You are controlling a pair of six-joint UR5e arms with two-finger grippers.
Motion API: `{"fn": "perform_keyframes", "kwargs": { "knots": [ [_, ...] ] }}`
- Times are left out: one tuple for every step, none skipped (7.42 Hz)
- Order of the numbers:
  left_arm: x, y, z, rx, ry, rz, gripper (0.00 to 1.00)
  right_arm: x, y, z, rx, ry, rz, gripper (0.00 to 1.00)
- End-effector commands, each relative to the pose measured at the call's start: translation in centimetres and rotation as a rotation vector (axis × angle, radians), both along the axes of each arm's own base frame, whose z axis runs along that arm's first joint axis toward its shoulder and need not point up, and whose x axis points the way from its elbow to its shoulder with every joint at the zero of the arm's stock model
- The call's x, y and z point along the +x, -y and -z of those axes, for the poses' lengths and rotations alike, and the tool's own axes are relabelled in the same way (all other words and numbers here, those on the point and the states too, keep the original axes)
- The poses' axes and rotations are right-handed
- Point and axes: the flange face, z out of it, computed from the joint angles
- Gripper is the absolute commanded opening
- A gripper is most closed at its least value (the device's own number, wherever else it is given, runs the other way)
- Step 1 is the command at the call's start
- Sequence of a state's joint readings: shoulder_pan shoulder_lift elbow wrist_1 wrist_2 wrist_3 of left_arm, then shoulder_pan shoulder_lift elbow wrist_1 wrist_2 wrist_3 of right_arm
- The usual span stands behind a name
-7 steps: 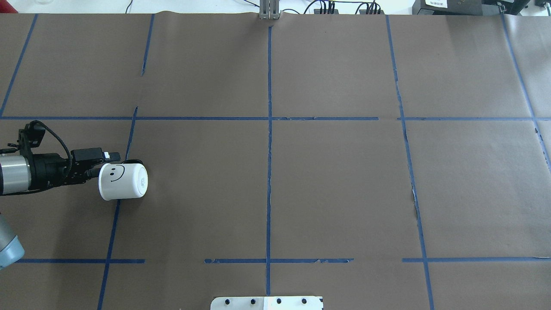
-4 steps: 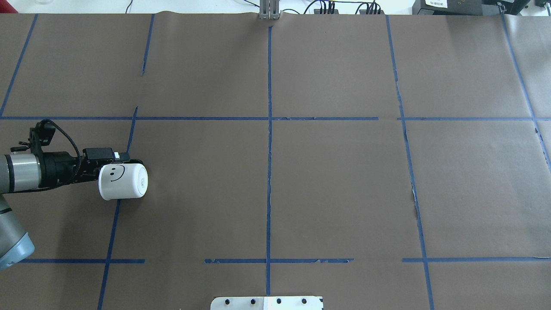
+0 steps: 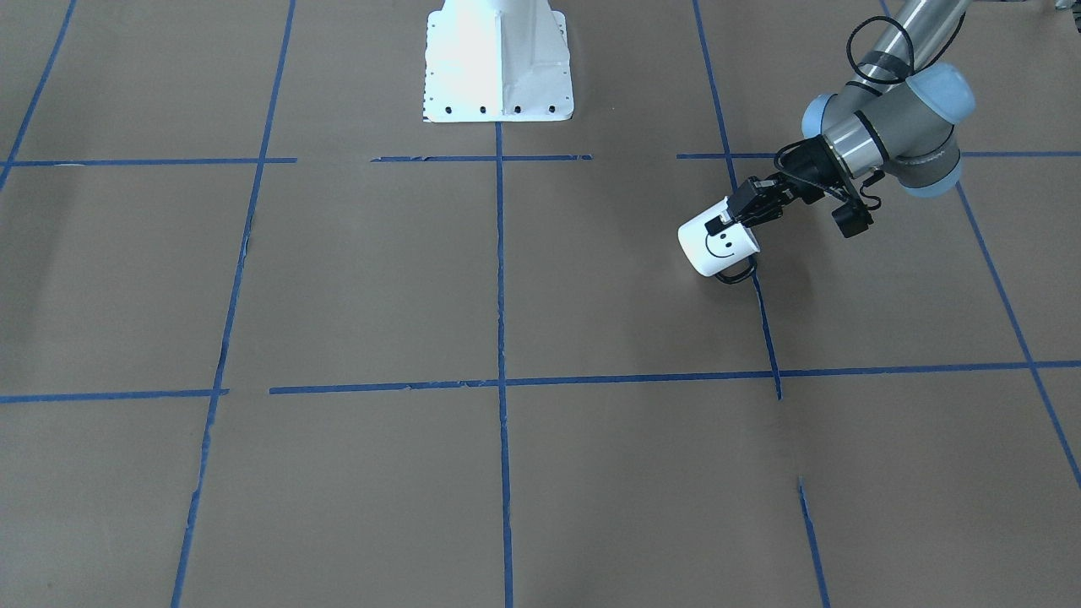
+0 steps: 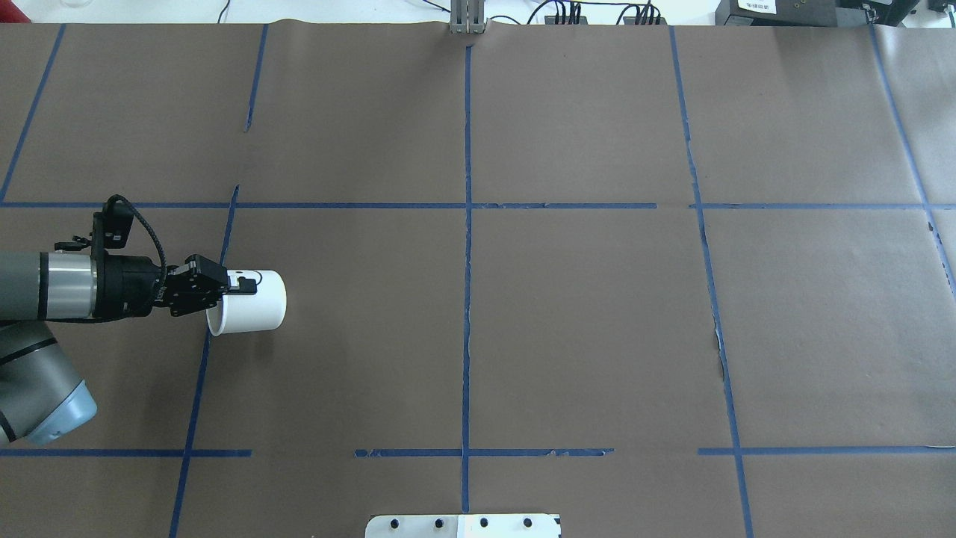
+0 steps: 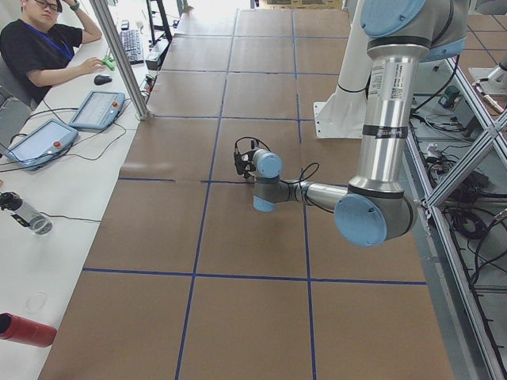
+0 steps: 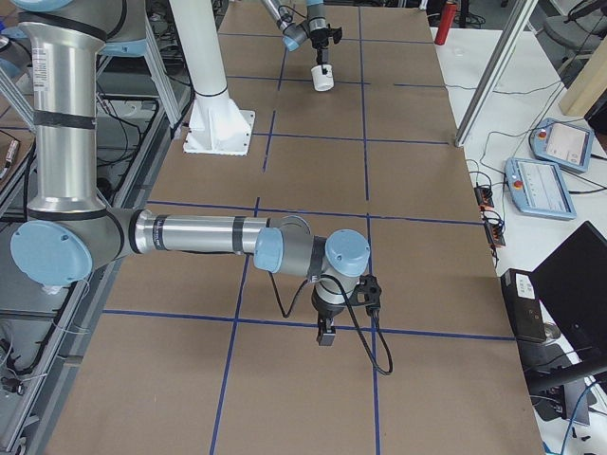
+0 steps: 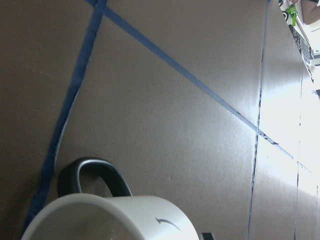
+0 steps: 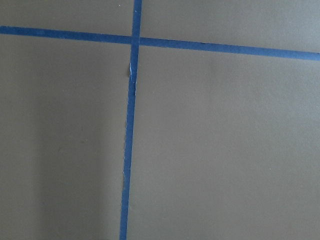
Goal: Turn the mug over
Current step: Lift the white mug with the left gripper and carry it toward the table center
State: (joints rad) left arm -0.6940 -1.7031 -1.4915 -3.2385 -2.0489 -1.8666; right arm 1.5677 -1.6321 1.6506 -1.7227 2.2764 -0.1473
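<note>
Since the earlier overhead frames, the mug (image 4: 250, 312) is found shifted a little away from the table's (image 4: 567, 314) left edge. It is also rolled about its axis, so the smiley face (image 3: 720, 246) is only partly seen from overhead and is turned toward the operators' edge. The left arm is likewise reached further in from that edge.

The mug is held on its side near the left edge, about midway between the robot's edge and the operators' edge. Its mouth is pointed back toward the arm and its base toward the table's middle. The left gripper (image 4: 231, 288) is closed on the mug's wall at the rim. The black handle (image 3: 735, 274) is seen hanging on the operators' side, low by the tabletop. Whether the mug is touching the tabletop cannot be told.

A blue tape line (image 4: 200, 373) is crossed by the mug's mouth in the overhead view.

The right gripper (image 6: 325, 332) is pointed down over a tape crossing near the right edge. How far it is open cannot be told.
</note>
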Motion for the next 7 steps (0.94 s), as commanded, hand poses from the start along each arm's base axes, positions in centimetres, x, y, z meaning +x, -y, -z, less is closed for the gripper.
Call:
{"fn": "perform_keyframes", "kwargs": {
  "knots": [
    [1.6,3.5,7.2,-0.039,-0.005,-0.016,0.0,0.0,0.0,0.0,0.0,0.0,0.0,1.0],
    [3.3,5.1,10.2,-0.117,0.086,-0.012,0.0,0.0,0.0,0.0,0.0,0.0,0.0,1.0],
    [5.5,7.1,13.8,-0.197,0.182,-0.007,0.0,0.0,0.0,0.0,0.0,0.0,0.0,1.0],
    [8.0,9.0,17.6,-0.27,0.268,-0.005,0.0,0.0,0.0,0.0,0.0,0.0,0.0,1.0],
    [10.2,10.7,22.0,-0.339,0.35,-0.004,0.0,0.0,0.0,0.0,0.0,0.0,0.0,1.0],
    [12.3,11.5,26.2,-0.375,0.41,-0.013,0.0,0.0,0.0,0.0,0.0,0.0,0.0,1.0],
    [15.7,11.4,29.8,-0.414,0.474,-0.044,0.0,0.0,0.0,0.0,0.0,0.0,0.0,1.0]
  ]
}}
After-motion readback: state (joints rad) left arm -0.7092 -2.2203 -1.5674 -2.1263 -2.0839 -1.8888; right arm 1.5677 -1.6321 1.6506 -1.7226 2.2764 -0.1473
